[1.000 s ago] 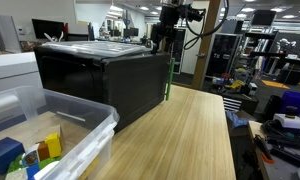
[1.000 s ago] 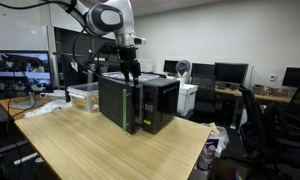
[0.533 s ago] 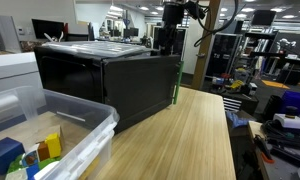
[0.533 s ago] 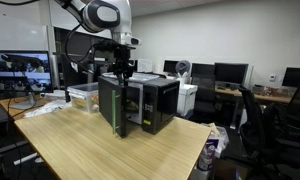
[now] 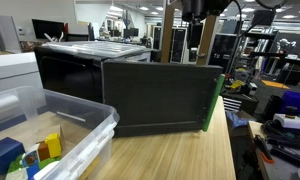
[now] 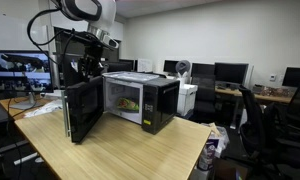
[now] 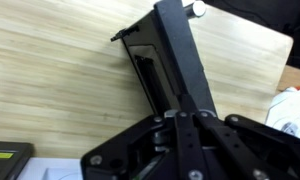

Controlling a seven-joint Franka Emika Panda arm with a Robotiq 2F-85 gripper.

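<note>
Door (image 6: 83,110) of the microwave (image 6: 140,100) is standing wide open, swung out over the counter (image 6: 120,150), and the lit cavity is showing in an exterior view. The end effector (image 6: 91,67) is hovering at the door's top edge, toward its free end. In the wrist view the end effector (image 7: 186,116) is showing its fingers drawn together directly above the thin edge of the door (image 7: 176,60). Whether they are touching that edge cannot be told. A clear bin (image 5: 75,135) holding small coloured items is sitting on the counter near the microwave.

Hazards, as judged from this pose:
- The door is still some way from the end of its swing. Further push past that end is risking strain on the hinge, or sliding the whole microwave across the counter.
- With the fingers together and no firm hold on the edge, contact is liable to slip off, and the door could rebound.
- Any descent from here is risking a hard strike on the door's top edge
</note>
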